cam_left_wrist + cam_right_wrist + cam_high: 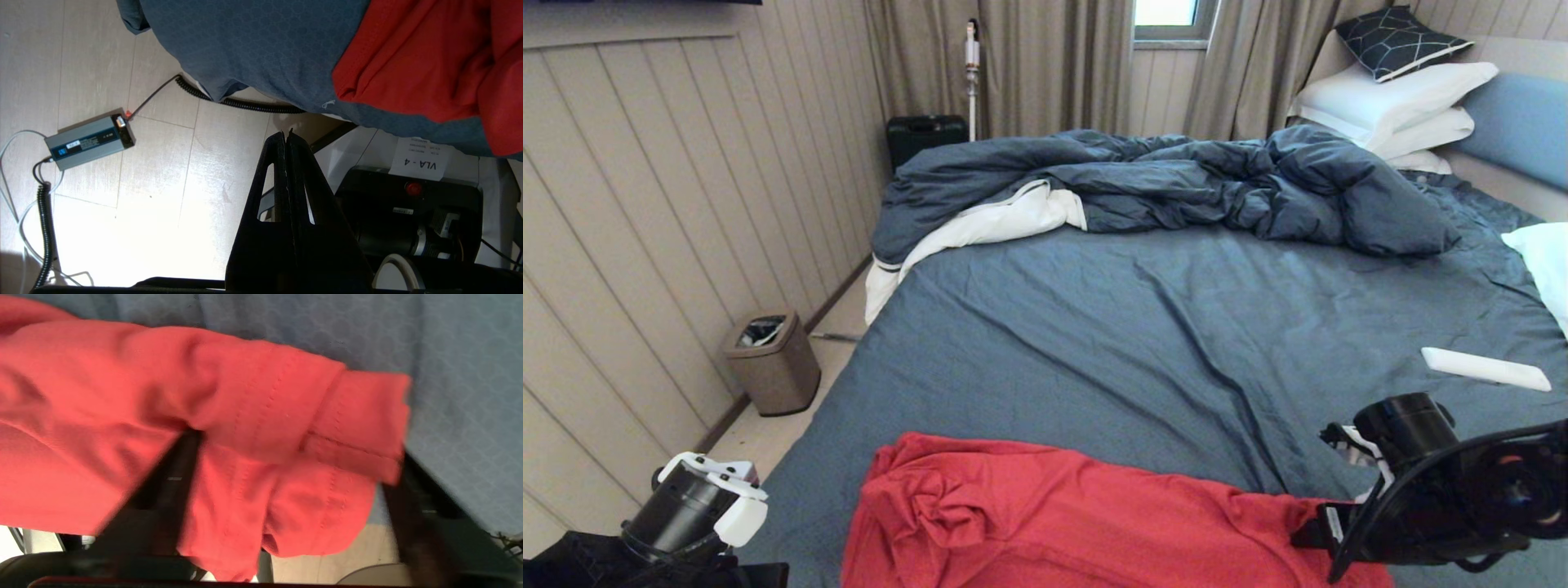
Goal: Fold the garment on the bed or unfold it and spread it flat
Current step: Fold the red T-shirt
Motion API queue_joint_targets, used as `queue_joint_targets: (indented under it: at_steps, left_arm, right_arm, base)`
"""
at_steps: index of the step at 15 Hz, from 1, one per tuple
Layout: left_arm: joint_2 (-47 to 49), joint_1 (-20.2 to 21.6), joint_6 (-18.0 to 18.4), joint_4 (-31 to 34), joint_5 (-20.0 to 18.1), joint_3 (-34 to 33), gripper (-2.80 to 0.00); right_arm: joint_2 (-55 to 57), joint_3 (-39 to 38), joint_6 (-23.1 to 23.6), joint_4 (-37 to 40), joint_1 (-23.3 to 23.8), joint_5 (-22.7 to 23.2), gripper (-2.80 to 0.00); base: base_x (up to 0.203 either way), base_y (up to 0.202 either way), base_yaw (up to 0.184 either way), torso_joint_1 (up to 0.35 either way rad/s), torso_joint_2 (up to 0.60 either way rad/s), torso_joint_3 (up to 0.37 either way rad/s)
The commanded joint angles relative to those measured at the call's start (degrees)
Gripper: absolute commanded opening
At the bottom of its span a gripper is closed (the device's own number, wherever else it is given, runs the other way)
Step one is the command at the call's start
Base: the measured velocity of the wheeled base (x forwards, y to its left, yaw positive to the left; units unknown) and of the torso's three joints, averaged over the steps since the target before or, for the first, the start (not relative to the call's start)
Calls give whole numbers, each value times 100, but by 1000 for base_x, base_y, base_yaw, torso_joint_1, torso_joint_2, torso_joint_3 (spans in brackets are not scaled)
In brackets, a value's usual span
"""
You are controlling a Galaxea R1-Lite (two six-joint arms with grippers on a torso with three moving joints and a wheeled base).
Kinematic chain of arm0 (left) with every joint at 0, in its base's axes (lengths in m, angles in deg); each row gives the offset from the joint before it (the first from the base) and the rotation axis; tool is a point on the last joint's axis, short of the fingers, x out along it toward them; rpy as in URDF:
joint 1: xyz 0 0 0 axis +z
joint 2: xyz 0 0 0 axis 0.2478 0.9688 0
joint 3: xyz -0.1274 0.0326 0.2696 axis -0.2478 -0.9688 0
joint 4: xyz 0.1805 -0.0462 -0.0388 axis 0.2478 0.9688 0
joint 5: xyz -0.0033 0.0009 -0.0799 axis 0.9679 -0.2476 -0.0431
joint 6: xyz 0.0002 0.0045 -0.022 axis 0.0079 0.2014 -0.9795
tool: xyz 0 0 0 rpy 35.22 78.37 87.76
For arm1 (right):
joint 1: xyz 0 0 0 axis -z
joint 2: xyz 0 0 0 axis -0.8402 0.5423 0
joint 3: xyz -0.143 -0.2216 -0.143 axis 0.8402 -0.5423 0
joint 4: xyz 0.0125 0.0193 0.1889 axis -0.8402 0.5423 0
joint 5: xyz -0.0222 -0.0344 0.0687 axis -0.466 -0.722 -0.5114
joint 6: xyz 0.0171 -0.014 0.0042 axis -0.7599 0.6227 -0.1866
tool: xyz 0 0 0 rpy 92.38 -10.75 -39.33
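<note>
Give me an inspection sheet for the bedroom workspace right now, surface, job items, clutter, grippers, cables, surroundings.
Surface: bed, blue-grey sheet, creased.
Job's things: red garment, rumpled at the bed's near edge, one part hanging over it; no print visible.
Clutter: dark blue duvet bunched at the far side; white pillows stacked, a dark patterned cushion on top; flat white object on the sheet at right.
Grippers: left gripper shut, off the bed over the floor; right gripper fingers spread around a fold of the garment, not closed.
Cables: coiled cable and grey power box on the floor.
Surroundings: waste bin, panelled wall, curtains.
</note>
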State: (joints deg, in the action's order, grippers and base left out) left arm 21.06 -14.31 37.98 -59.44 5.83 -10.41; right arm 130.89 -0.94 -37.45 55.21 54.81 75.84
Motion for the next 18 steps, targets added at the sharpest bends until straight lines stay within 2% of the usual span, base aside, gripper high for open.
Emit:
queue_joint_targets:
  at_steps: [1,11,16,18]
  left_arm:
    - [11,1,-20,-2,11,-1,-280]
    - [-36,-12,-20,-2,3,-28,-280]
    - [-50,-17,-28,6,3,-28,-280]
    - [-50,-26,-28,6,3,-28,-280]
  right_arm:
    - [112,3,2,-22,-29,-4,-280]
    - [-260,379,39,48,23,-20,-280]
    - [-193,577,243,58,596,-31,-280]
    - [-120,758,423,77,1017,-31,-280]
  base:
    - [0,0,0,0,0,0]
    - [0,0,0,0,0,0]
    - [0,0,0,0,0,0]
    - [0,0,0,0,0,0]
